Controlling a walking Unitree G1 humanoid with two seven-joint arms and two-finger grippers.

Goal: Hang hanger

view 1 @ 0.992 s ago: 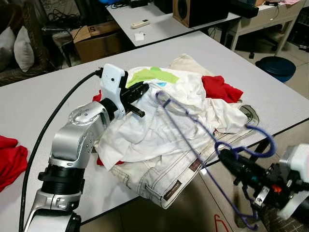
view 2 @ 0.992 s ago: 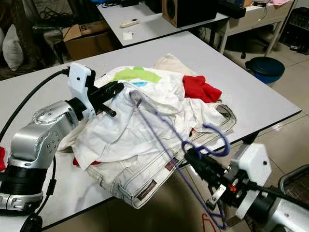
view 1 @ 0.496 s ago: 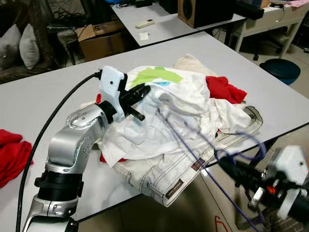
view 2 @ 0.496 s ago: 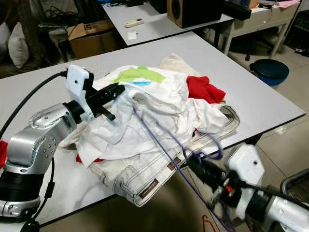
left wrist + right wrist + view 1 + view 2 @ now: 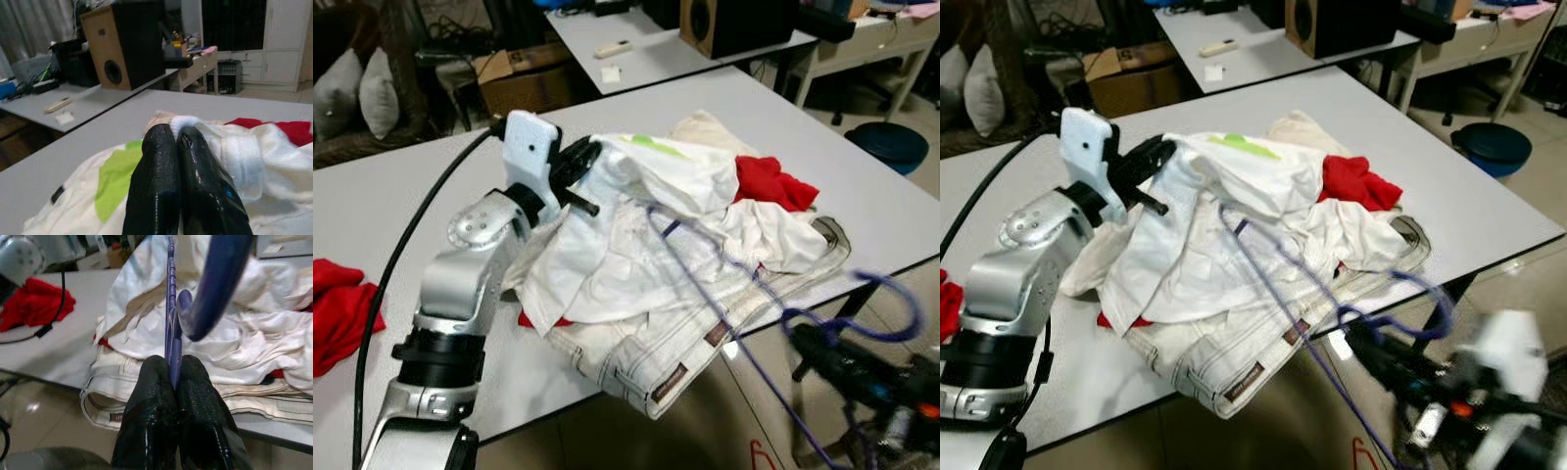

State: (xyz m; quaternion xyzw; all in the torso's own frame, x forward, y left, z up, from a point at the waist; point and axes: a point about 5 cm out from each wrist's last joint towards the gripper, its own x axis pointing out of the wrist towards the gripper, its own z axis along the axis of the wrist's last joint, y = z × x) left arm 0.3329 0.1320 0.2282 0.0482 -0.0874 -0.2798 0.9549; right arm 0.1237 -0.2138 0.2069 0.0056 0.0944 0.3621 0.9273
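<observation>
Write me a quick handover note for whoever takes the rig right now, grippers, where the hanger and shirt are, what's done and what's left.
Left gripper: shut on the white shirt, lifting a fold of it above the clothes pile on the grey table.
Right gripper: shut on the purple hanger, held past the table's near edge; the hanger's far end is still outside the shirt.
Done: both items gripped.
Left: seat the shirt on the hanger, then hang it. No rail is in sight.

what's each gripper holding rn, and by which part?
Left gripper: pinches a fold of the white shirt. Right gripper: shut on the purple hanger, by its wire just below the hook.
</observation>
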